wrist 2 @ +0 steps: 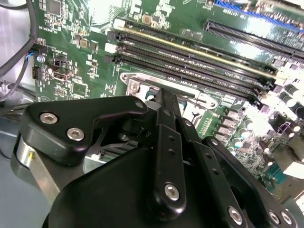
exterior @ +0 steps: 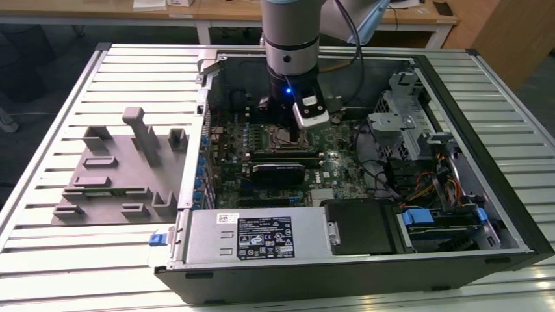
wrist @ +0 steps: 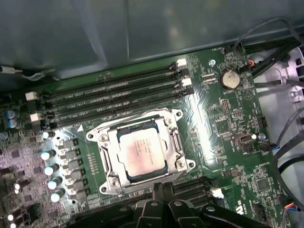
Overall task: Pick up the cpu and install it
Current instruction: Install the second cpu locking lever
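Cpu [wrist: 143, 154] seated in socket frame [wrist: 107, 183] — first wrist view; hand [wrist: 164, 189] above, grip unclear.

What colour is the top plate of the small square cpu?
Silvery-grey with a pale glare, on the small square cpu in its metal socket frame; first wrist view.

The cpu [wrist: 142, 154] lies inside the socket frame [wrist: 107, 183], beside memory slots [wrist: 109, 97].

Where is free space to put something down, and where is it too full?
Free: the slatted table at the exterior view's left, beyond the grey tray, and the strip in front of the case. Crowded: inside the case, where the gripper hangs over the cpu in its socket, beside cables.
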You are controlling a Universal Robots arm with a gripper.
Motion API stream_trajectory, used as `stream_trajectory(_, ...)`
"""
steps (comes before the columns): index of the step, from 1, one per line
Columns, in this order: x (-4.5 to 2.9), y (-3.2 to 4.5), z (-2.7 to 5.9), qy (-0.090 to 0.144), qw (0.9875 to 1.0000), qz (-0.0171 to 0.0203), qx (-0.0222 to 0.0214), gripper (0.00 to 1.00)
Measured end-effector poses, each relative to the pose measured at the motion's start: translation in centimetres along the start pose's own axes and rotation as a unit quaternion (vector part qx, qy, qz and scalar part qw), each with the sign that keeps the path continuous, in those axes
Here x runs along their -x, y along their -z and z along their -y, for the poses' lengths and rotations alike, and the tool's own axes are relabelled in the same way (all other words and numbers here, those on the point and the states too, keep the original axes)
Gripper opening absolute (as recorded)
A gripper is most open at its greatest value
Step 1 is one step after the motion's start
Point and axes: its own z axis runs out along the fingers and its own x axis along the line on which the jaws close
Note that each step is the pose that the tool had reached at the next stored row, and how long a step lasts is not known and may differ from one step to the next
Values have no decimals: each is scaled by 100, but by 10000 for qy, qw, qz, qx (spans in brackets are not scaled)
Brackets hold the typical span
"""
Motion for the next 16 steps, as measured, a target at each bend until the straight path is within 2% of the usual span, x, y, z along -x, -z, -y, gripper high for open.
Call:
stream_trajectory(5,4,-5,15,133,9999,1,-17,11)
stream_trajectory(9,1,-7,33,252,9997,-5,-8,11)
stream_trajectory(16,-64,-8,115,359,9994,-12,2,11)
